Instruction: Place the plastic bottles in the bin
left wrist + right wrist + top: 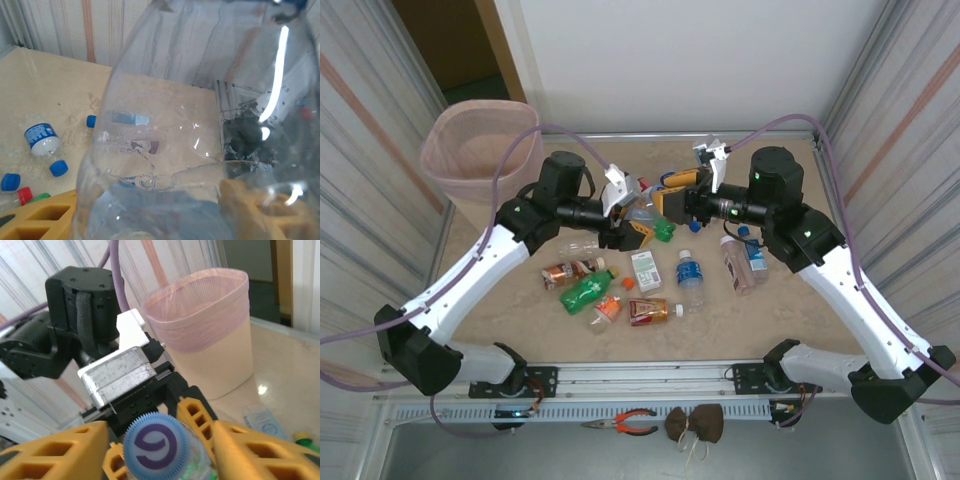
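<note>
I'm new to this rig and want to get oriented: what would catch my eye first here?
Two grippers meet over mid-table at one clear bottle: the left gripper clasps it, while the right gripper stands open around its blue cap. Nearer the arm bases, more bottles lie scattered on the table, and the pink-lined bin stands by the far left corner.

White arms (470,270) with black joints, mauve cables (505,170), orange grippers (638,232)
</note>
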Controlling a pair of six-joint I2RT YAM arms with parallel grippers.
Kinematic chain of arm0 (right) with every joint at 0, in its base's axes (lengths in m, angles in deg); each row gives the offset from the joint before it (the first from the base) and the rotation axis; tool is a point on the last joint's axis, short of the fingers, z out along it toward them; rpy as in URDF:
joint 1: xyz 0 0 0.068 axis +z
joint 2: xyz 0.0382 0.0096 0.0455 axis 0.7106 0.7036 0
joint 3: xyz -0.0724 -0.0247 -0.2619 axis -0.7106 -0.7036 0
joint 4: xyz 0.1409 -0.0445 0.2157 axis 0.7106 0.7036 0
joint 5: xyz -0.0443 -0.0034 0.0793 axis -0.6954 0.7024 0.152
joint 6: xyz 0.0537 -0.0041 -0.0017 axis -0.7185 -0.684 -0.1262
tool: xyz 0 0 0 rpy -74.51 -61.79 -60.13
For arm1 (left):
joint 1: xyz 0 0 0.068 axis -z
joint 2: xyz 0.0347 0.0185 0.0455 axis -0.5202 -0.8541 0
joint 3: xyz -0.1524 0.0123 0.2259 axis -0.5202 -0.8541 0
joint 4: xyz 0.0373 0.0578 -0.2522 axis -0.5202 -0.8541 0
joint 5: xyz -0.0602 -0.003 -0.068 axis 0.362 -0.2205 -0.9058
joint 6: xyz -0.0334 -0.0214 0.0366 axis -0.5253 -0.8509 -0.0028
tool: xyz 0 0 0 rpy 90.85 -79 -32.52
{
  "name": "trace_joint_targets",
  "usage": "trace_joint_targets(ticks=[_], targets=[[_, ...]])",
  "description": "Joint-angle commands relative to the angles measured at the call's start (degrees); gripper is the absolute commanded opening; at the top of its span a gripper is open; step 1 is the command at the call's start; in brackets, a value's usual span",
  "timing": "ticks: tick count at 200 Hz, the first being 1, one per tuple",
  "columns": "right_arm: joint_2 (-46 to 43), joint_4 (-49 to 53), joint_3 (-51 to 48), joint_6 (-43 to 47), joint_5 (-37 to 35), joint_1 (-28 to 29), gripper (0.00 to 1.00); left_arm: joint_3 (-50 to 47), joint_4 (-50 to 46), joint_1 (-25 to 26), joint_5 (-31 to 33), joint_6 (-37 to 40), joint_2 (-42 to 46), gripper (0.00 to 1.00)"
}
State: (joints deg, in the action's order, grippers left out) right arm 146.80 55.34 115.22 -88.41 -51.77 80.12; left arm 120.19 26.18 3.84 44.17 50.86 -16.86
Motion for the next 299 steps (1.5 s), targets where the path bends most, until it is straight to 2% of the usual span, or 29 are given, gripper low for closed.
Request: trace_joint_targets(ticks=[1,30,78,126,179,223,299], targets=[[-1.82,0.50,1.82,1.40,-2.18,0.12,0.69,0.56,-0.79,-0.57,3.55,-0.32,3.14,0.60],[-4.45,1.71,1.49,2.97,-7.43,0.05,0.77,2.24,-2.53,-1.28,11.53,-1.63,3.96,0.60],[-7.83,2.68,-0.55,3.79,-13.66,-2.02,0.79,7.34,-7.07,-5.56,20.81,-4.23,4.64,0.59],[-9.75,3.82,-1.66,3.13,-14.18,-4.73,0.79,14.57,-11.44,-14.09,26.45,-6.34,4.78,0.58],[-10.11,4.57,-1.91,3.09,-14.44,-5.30,0.79,23.61,-17.58,-27.45,27.57,-9.07,0.79,0.57],[-10.24,4.88,-2.02,3.17,-14.14,-5.47,0.79,30.34,-21.44,-36.38,26.61,-9.60,-5.16,0.57],[-11.25,5.14,-2.98,3.26,-14.46,-5.78,0.79,34.62,-23.96,-41.74,26.03,-7.93,-15.41,0.57]])
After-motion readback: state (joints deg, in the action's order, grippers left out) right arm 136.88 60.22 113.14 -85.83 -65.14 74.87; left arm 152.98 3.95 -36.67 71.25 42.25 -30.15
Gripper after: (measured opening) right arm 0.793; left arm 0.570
